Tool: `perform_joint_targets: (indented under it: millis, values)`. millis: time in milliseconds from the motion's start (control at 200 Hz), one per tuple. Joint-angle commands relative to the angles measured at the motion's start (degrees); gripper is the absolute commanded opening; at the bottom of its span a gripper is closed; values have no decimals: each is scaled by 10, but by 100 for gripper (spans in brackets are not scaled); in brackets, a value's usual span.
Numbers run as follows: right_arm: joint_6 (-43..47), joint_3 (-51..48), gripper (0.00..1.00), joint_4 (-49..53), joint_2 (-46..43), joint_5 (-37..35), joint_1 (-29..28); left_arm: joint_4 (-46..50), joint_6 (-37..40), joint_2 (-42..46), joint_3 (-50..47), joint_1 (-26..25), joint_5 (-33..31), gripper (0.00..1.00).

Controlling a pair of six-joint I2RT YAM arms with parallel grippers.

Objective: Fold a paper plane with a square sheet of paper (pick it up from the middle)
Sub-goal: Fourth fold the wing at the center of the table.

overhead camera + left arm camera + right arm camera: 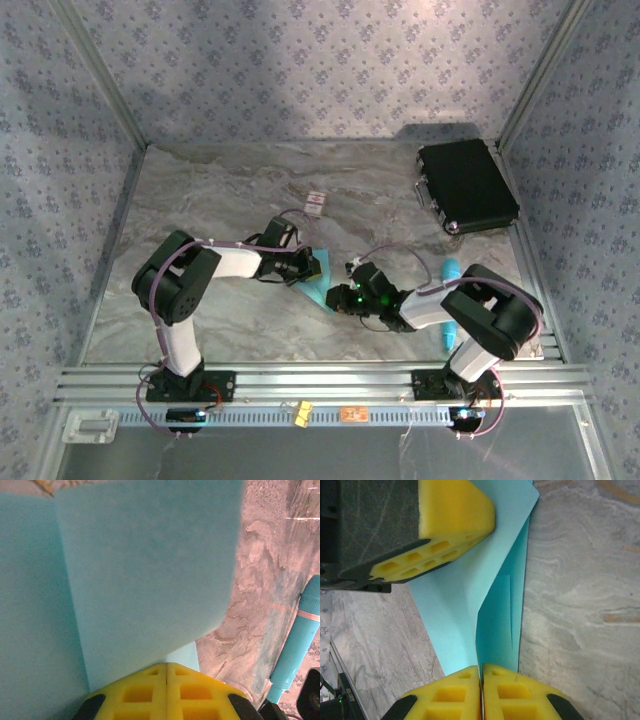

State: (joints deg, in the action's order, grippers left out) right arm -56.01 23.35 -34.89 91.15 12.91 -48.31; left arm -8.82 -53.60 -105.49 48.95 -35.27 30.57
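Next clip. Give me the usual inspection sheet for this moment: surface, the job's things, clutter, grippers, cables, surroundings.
Surface: marble-patterned tabletop, no spills or damage seen.
Job's things: light-blue paper sheet, partly folded with visible creases, held between the two arms.
Clutter: black case at the far right; small white card with red marks beyond the arms; cyan stick lying by the right arm.
Grippers: left gripper shut on the sheet; right gripper slightly open around a folded edge.
Cables: purple cables looped along both arms, clear of the paper.
Surroundings: patterned fabric walls, metal rail at the near edge.
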Motion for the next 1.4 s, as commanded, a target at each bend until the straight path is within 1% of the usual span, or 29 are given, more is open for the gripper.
perform_joint_targets:
  millis: [0, 360, 725, 835, 974, 1069, 1164, 1214, 1274, 1339, 1394]
  values:
    - [-13, -20, 10, 54, -4, 17, -10, 26, 12, -17, 1, 0, -19, 4]
    - [-18, -37, 7, 47, 0, 18, -18, 28, 12, -13, -4, 0, -26, 4]
    - [-21, -53, 7, 39, -6, 21, -28, 19, 7, -3, -22, 5, -37, 3]
    - [-24, -59, 8, 19, -6, 18, -28, 11, 6, 1, -27, 5, -37, 3]
    - [-24, -50, 14, 7, -21, 17, -21, -1, 4, 0, -33, 4, -31, 3]
    - [-22, -46, 19, 7, -47, 12, -17, -3, 6, 3, -36, 3, -30, 3]
    - [-20, -47, 24, 35, -83, -6, -8, -3, 8, 5, -37, 4, -30, 3]
    - [-16, -48, 26, 53, -106, -15, -3, -3, 8, 6, -37, 4, -29, 3]
    - [-8, -46, 35, 81, -135, -28, 4, -4, 8, 7, -38, 4, -29, 3]
    - [-4, -43, 40, 117, -168, -47, 12, -4, 8, 7, -39, 4, -28, 3]
    - [-6, -42, 42, 143, -191, -62, 21, -6, 7, 7, -40, 3, -28, 3]
